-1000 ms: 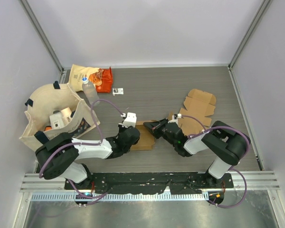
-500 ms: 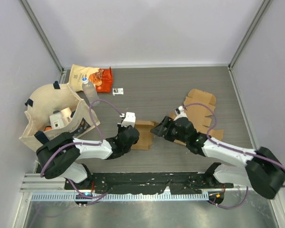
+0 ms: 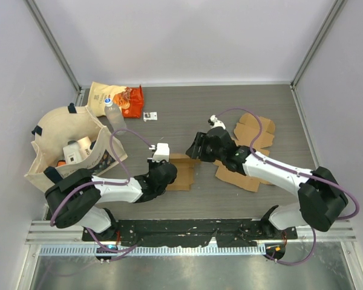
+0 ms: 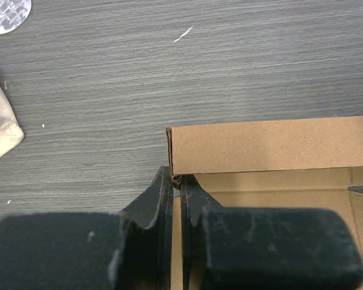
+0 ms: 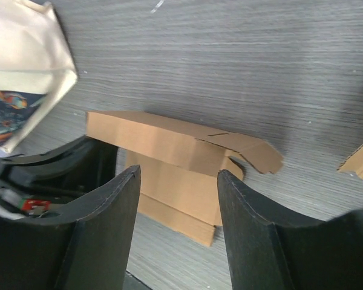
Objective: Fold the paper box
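Note:
The paper box (image 3: 183,173) is a small brown cardboard box, partly folded, lying on the table in front of the two arms. In the left wrist view its far wall (image 4: 272,145) stands upright, and my left gripper (image 4: 176,181) is shut on the box's left side wall at the corner. My right gripper (image 3: 196,147) hovers just beyond the box's right end, open and touching nothing. In the right wrist view the box (image 5: 169,154) lies past my spread right gripper (image 5: 178,174), with a loose flap (image 5: 254,151) sticking out at its right end.
A flat unfolded cardboard blank (image 3: 257,130) lies to the right under the right arm. A cream tote bag (image 3: 66,145) with items stands at the left. Behind it lie a snack bag (image 3: 118,96), a water bottle (image 3: 114,115) and a small card (image 3: 149,116).
My right gripper opened, let go of the box's right end and moved up and away towards the back. The left gripper has stayed shut on the box.

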